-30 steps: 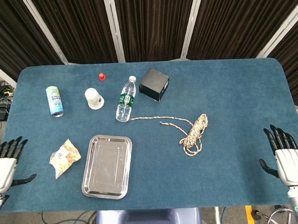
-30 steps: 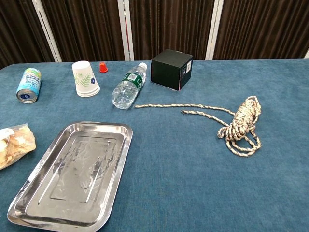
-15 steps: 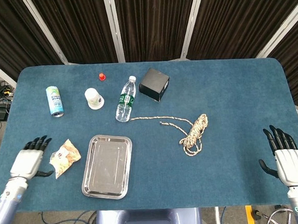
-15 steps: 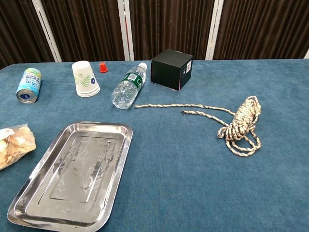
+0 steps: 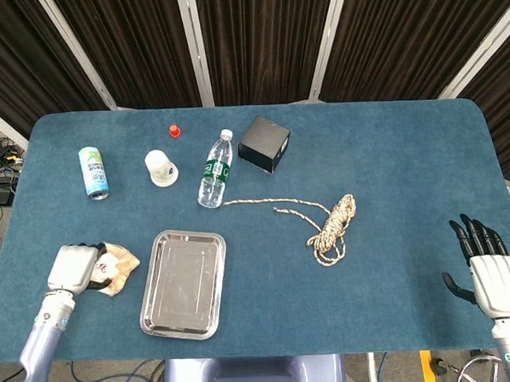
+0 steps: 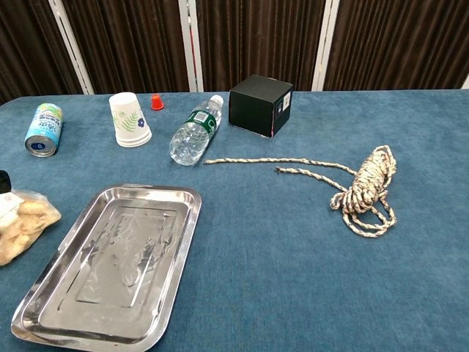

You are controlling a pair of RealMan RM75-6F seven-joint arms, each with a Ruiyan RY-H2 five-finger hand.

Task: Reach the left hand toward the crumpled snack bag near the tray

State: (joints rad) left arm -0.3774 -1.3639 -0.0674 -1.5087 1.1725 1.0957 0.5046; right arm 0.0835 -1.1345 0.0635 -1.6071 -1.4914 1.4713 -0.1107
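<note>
**Non-task items on the table**

Along the far side you have a drink can [image 5: 93, 172] lying on its side, an inverted paper cup [image 5: 160, 168], a small red cap [image 5: 174, 129], a plastic water bottle [image 5: 214, 168] lying down, and a black box [image 5: 264, 143]. A coiled rope [image 5: 333, 224] lies right of centre, its loose end trailing toward the bottle. All rest on the blue table [image 5: 391, 167].

Left hand [image 5: 73, 267] covers left part of snack bag [image 5: 118, 265]; grip unclear. Chest view: bag cut by left edge. Right hand [image 5: 495, 272] wrist cropped.
</note>
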